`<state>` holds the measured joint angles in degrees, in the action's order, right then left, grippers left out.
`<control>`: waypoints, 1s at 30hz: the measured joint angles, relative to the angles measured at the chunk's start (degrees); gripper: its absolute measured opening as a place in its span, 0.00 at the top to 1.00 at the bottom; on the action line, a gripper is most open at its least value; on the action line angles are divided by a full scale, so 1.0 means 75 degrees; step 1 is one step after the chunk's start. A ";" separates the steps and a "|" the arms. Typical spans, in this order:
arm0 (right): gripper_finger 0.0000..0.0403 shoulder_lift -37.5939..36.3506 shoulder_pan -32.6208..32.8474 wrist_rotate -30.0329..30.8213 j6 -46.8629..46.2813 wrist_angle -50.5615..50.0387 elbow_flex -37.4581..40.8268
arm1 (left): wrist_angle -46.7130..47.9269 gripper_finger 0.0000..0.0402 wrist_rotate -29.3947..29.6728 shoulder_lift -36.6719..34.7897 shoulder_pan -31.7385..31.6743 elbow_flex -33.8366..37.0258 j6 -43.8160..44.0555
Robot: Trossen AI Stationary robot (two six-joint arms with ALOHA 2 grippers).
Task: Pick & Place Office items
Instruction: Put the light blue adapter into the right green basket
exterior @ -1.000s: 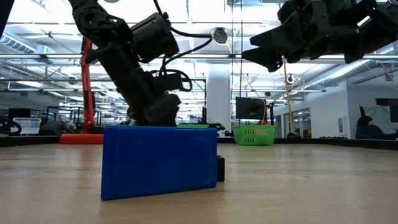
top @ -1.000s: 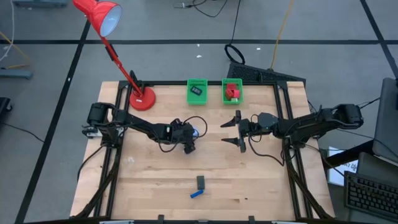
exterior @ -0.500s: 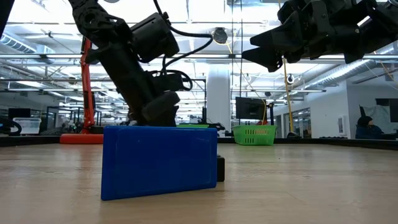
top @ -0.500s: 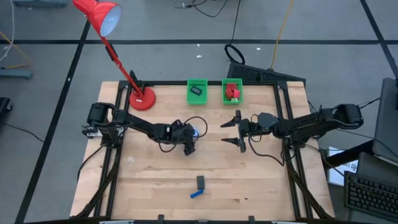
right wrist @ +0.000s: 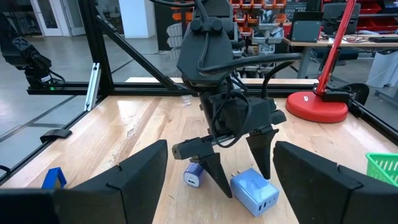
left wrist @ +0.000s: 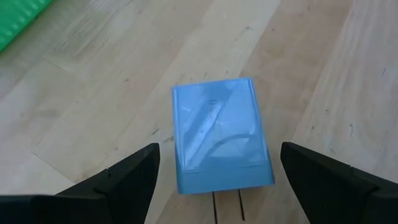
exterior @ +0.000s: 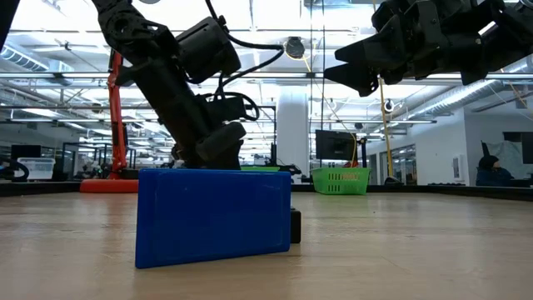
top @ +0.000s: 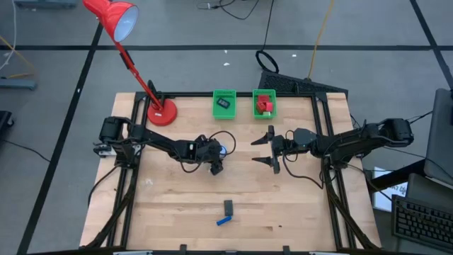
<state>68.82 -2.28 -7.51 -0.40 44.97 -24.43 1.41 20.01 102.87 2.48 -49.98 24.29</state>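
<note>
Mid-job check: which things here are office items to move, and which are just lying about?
Job: pale blue cube between the fingers of the open left gripper; dark blue oblong; black oblong; red block and dark piece, each in a basket.
Lying about: left green basket; right green basket; red desk lamp. Right gripper waits open, mid-table.
</note>
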 joint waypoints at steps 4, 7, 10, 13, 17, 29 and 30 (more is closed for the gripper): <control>0.31 -0.0003 -0.0001 0.0000 0.0000 0.0000 0.0000 | 0.0000 0.17 0.0002 0.0000 0.0000 0.0000 -0.0002; 0.31 -0.0003 -0.0001 0.0000 0.0000 0.0000 0.0000 | 0.0000 0.17 0.0000 0.0000 -0.0015 0.0000 0.0034; 0.31 -0.0003 -0.0001 0.0000 0.0000 0.0000 0.0000 | 0.0003 0.17 -0.0060 0.0000 -0.0084 0.0000 0.0171; 0.31 -0.0003 -0.0001 0.0000 0.0000 0.0000 0.0000 | 0.0009 0.17 -0.0054 0.0003 -0.0093 0.0000 0.0176; 0.31 -0.0003 0.0001 0.0000 -0.0003 0.0000 0.0000 | 0.0012 0.17 -0.0070 0.0003 -0.0085 0.0000 0.0169; 0.31 -0.0003 -0.0001 0.0000 -0.0003 0.0002 -0.0006 | -0.0282 0.17 -0.0125 0.0409 -0.0085 -0.0017 0.0090; 0.31 -0.0003 -0.0001 0.0000 -0.0003 -0.0015 -0.0003 | -0.0269 0.17 -0.0125 0.0379 -0.0085 -0.0017 0.0068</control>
<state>68.79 -2.28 -7.51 -0.43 44.86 -24.45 -0.60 19.07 105.72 1.85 -50.11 24.80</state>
